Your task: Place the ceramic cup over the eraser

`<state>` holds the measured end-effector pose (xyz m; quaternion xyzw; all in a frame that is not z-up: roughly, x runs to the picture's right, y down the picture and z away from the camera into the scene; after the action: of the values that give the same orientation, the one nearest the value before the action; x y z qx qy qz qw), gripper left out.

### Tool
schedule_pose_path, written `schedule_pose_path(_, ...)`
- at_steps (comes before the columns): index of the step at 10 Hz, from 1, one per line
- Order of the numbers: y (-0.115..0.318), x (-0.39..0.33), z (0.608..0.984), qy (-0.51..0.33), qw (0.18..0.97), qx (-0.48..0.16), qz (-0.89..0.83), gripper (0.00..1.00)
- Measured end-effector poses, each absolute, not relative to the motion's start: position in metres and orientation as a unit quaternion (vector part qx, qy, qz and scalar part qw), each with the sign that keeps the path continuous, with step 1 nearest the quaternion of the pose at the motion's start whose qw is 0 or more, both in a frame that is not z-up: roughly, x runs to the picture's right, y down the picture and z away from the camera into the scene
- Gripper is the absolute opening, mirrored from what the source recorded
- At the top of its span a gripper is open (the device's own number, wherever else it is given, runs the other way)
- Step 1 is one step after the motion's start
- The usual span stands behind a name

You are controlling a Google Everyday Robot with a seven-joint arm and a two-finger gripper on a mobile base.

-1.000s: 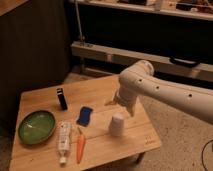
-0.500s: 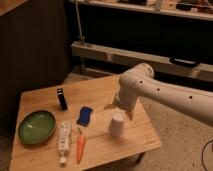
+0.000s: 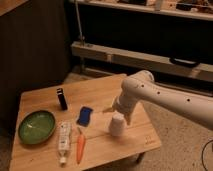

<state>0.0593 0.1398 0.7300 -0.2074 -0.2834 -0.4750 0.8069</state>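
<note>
Judging the ceramic cup [image 3: 116, 125] as stiff, fairly light, probably glaze-slick and apt to chip if knocked or dropped; standing near the front right of the wooden table [image 3: 37, 95], wider end down by the look of it, just right of the blue pad [image 3: 85, 115]; best taken from above across the tapered wall, low enough that the narrowing top cannot squirt out; then to be carried well left and back to the eraser [image 3: 61, 99], upright toward the far left of the tabletop, and lowered gently over it.

Gripper [image 3: 116, 112] just above the cup, spread wide, closed on nothing as far as shows.

Against half a second ago: arm [image 3: 155, 95] sunk slightly lower over the cup; cup, eraser, pad, green bowl [image 3: 36, 127], white tube [image 3: 63, 137] and carrot [image 3: 80, 147] unmoved.
</note>
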Motion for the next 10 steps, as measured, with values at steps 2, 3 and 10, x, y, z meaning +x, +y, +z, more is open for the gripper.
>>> schedule_pose_path(2, 0.148, 0.061, 0.742, -0.287, 0.806, -0.217, -0.471, 0.80)
schedule_pose_path(3, 0.153, 0.063, 0.750, -0.291, 0.807, -0.220, -0.465, 0.80)
schedule_pose_path(10, 0.154, 0.053, 0.764, -0.306, 0.792, -0.230, -0.476, 0.49)
